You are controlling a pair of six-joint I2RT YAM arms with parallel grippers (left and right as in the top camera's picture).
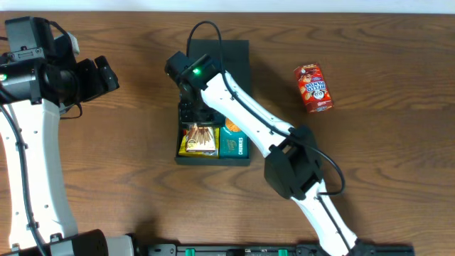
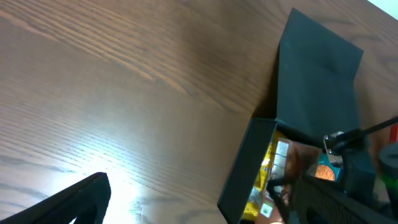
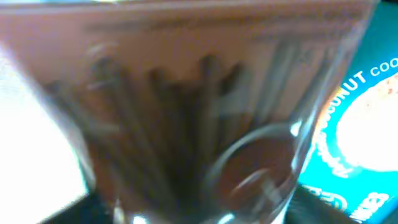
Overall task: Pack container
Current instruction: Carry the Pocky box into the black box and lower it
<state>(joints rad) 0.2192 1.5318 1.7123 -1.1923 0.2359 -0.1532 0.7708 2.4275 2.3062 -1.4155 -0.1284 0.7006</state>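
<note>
The left gripper (image 1: pixel 99 75) hangs over the worktop (image 1: pixel 128 142) at the far left, well apart from everything. Its fingers are apart.

In the middle sits the container (image 1: pixel 213 159), its lid (image 1: pixel 227 57) lying open behind it. A yellow packet (image 1: pixel 190 146) and a teal coconut-biscuit packet (image 1: pixel 232 140) lie inside.

The right gripper (image 1: pixel 190 107) is over the box's left half, above a brown chocolate-stick packet (image 3: pixel 186 124). The blurred wrist view hides its fingers, so its grip is unclear; probably it is placing this packet.

A red snack packet (image 1: pixel 313 87) lies on the worktop to the right. The next move calls for rising clear of the walls, then moving back to the open lid.
</note>
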